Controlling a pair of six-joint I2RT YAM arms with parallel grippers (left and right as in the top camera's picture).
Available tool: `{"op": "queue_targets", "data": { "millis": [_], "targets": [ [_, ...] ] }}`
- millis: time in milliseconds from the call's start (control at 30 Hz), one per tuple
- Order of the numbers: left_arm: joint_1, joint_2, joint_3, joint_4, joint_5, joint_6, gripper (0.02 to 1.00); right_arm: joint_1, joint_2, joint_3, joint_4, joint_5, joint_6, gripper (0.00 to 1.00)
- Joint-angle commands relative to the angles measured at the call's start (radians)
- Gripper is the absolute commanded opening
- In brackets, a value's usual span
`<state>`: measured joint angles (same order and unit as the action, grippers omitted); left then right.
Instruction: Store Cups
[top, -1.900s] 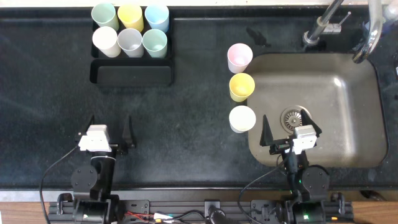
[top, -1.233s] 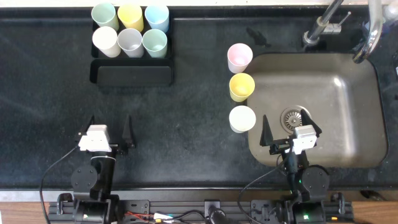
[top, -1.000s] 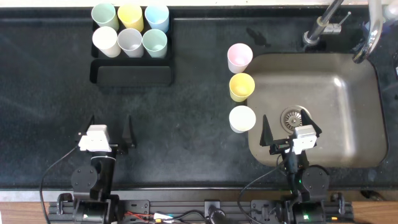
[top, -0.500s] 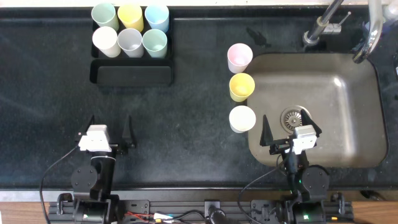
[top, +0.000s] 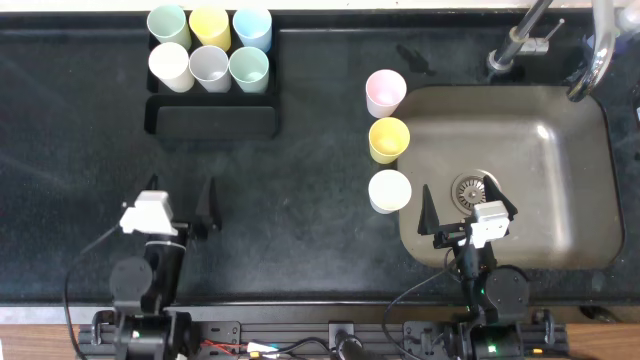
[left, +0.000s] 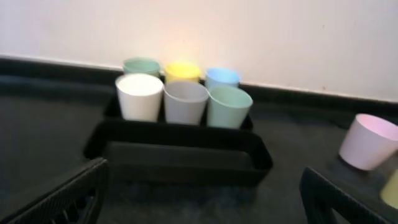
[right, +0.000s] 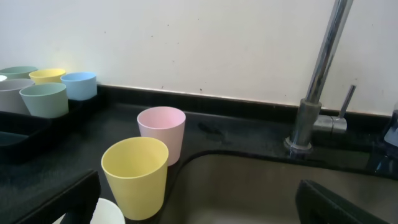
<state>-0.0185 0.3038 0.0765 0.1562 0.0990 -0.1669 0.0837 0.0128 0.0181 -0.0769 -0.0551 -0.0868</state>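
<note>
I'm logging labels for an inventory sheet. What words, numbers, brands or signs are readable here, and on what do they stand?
None can be read.
The six cups in the black tray are plain, and so are the pink cup, yellow cup and white cup beside the sink.
No print shows on the tap either.

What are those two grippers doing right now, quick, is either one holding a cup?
Left gripper: open, holding nothing.
Right gripper: open, holding nothing.
</note>
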Motion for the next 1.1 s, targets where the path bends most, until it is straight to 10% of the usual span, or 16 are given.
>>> {"op": "queue_targets", "data": {
  "millis": [33,1100],
  "targets": [
    [-0.005,0.233,0.202,0.016,0.091,-0.07,1.0,-0.004,-0.009,-0.013,0.005,-0.004,-0.006,0.996],
    [-0.567,1.657,1.827,-0.894,-0.186,-0.386,1.0,-0.004,-0.009,-0.013,0.005,-0.004,-0.006,0.996]
  ]
}}
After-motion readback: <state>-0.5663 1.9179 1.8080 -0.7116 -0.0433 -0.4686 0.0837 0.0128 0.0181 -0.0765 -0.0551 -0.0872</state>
